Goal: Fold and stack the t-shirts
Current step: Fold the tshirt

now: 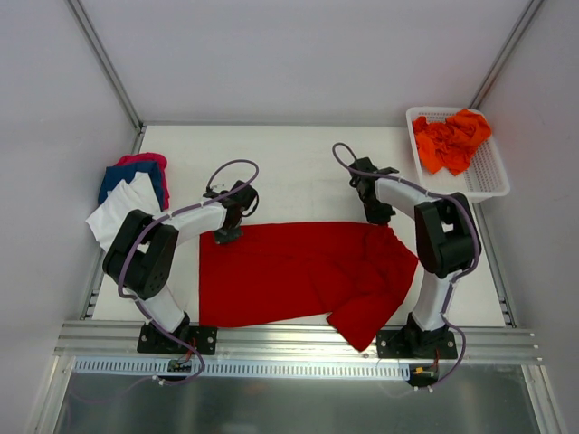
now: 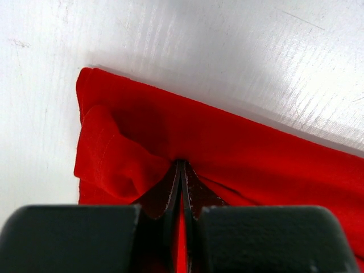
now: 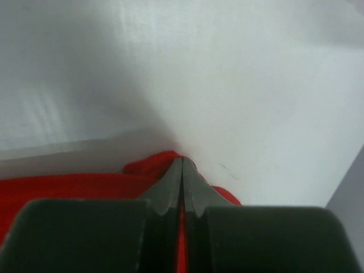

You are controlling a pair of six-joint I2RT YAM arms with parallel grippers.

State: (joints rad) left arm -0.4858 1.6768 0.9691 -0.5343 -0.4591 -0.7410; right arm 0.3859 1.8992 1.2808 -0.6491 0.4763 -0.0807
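On the white table (image 1: pixel 298 163), roughly midway: clamped on the far edge of the deep red t-shirt (image 1: pixel 298 271) at near-centre with left gripper (image 2: pixel 182 170) and right gripper (image 3: pixel 182 165) alike, seemingly done with the white, blue and pink pile (image 1: pixel 136 185) far left, with orange tees (image 1: pixel 452 140) yet to fold in the far-right basket (image 1: pixel 493 176).

A robotics lab cell: white panels (image 1: pixel 298 54) are walling in a white table (image 1: pixel 298 163) (aluminium struts (image 1: pixel 104 63) at the corners), a slotted rail (image 1: pixel 298 342) carrying two arms (image 1: pixel 145 258).

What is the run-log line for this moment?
left gripper: shut on red tee, far left corner | right gripper: shut on red tee, far right edge | orange tees: in basket | other tees: piled far left
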